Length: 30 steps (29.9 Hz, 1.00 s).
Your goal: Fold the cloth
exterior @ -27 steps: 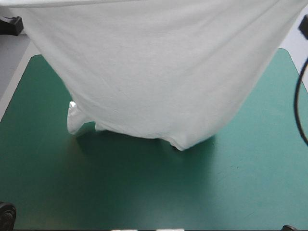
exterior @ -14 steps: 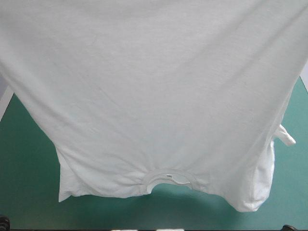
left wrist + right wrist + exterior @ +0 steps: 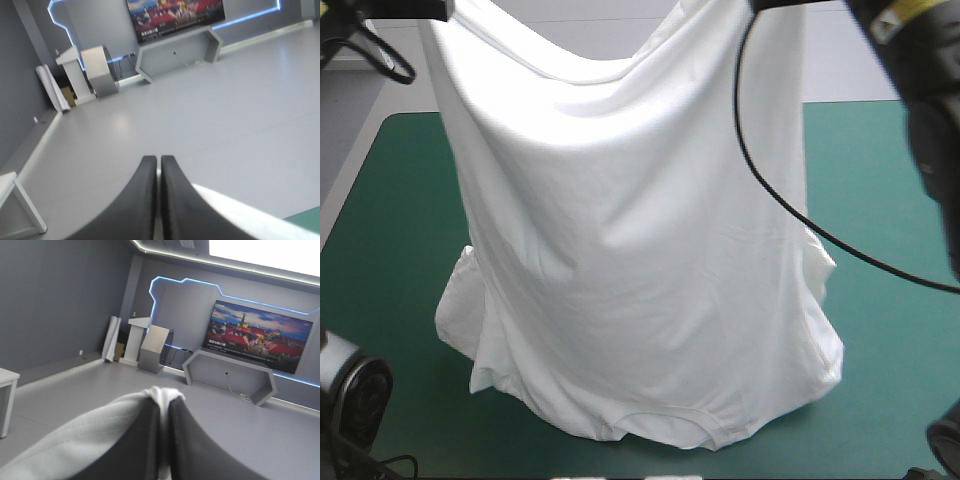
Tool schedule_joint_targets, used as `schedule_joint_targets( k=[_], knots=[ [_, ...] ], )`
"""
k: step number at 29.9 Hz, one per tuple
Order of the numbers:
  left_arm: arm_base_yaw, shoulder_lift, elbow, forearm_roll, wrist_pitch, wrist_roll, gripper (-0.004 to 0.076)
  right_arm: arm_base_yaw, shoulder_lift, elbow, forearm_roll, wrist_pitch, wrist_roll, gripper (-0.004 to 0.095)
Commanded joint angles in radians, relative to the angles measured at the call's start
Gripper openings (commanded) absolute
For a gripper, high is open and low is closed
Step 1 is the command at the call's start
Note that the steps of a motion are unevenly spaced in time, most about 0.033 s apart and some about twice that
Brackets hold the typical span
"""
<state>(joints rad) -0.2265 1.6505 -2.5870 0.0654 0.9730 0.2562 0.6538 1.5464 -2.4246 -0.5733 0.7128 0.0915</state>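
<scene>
**T-shirt hung by its hem from two raised pincers, collar end hanging above the worktop**

The left pincer (image 3: pixel 158 161) is pressed all but together, and so is the right pincer (image 3: pixel 162 399). Each pinches a hem corner of the white T-shirt (image 3: pixel 630 260) (a fold of it drapes beside the pincer in the right wrist view). The hem (image 3: pixel 580 75) sags between the two pincers. Below them the body hangs as one sheet, with the collar (image 3: pixel 665 418) and sleeves (image 3: pixel 458 300) swinging above the teal-green worktop (image 3: pixel 880 200). I judge it light, limp and a little slippery: it will swing and drape rather than hold a shape. Corners and seamed edges are the places to grip, with the cloth taut between the pincers.
</scene>
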Motion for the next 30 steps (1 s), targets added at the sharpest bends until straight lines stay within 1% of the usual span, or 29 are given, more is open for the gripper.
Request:
schedule_joint_targets(
  k=[1, 3, 6, 9, 11, 13, 16, 18, 19, 20, 22, 24, 25, 28, 30],
  knots=[
    [-0.002, -0.004, -0.023, -0.027, -0.201, 0.002, -0.0008, -0.004, 0.041, -0.038, -0.174, -0.207, 0.11, -0.0019],
    [-0.002, -0.003, -0.029, -0.024, -0.252, 0.002, -0.0008, -0.004, 0.058, -0.069, -0.206, -0.244, 0.136, -0.0019],
    [-0.002, -0.005, -0.074, 0.022, -0.266, 0.002, -0.0008, -0.004, 0.059, -0.144, -0.21, -0.266, 0.135, -0.0019],
    [-0.002, -0.007, -0.115, 0.069, -0.272, 0.002, -0.0008, -0.023, 0.059, -0.224, -0.235, -0.238, 0.135, -0.0019],
    [-0.002, -0.011, -0.122, 0.071, -0.29, 0.002, -0.0008, -0.04, 0.059, -0.265, -0.235, -0.191, 0.129, -0.0019],
    [-0.002, -0.011, -0.122, 0.069, -0.288, 0.004, -0.0008, -0.06, 0.059, -0.279, -0.235, -0.116, 0.125, -0.0019],
    [-0.002, -0.004, -0.106, 0.061, -0.255, 0.005, -0.0008, -0.074, 0.066, -0.278, -0.231, 0.01, 0.1, -0.0019],
    [-0.002, 0.008, -0.079, 0.061, -0.23, 0.005, -0.0008, -0.077, 0.081, -0.269, -0.241, 0.128, 0.091, -0.0019],
    [-0.002, 0.011, -0.063, 0.061, -0.216, 0.005, -0.0008, -0.085, 0.094, -0.267, -0.25, 0.206, 0.091, -0.0019],
    [-0.002, 0.017, -0.039, 0.061, -0.205, 0.005, -0.0008, -0.095, 0.106, -0.267, -0.25, 0.261, 0.091, -0.0019],
    [-0.002, 0.03, 0.015, 0.061, -0.17, 0.005, -0.0008, -0.129, 0.142, -0.267, -0.237, 0.406, 0.091, -0.0019],
    [-0.002, 0.042, 0.074, 0.061, -0.124, 0.005, -0.0008, -0.17, 0.186, -0.252, -0.207, 0.523, 0.098, -0.0019],
    [-0.002, 0.056, 0.109, 0.061, -0.099, 0.005, -0.0008, -0.197, 0.21, -0.236, -0.166, 0.537, 0.1, -0.0019],
    [-0.002, 0.095, 0.212, 0.061, -0.029, 0.005, -0.0008, -0.271, 0.255, -0.145, 0.044, 0.535, 0.106, -0.0019],
    [-0.002, 0.132, 0.291, 0.063, -0.001, -0.007, -0.0008, -0.313, 0.297, -0.075, 0.152, 0.534, 0.122, -0.0019]
  ],
)
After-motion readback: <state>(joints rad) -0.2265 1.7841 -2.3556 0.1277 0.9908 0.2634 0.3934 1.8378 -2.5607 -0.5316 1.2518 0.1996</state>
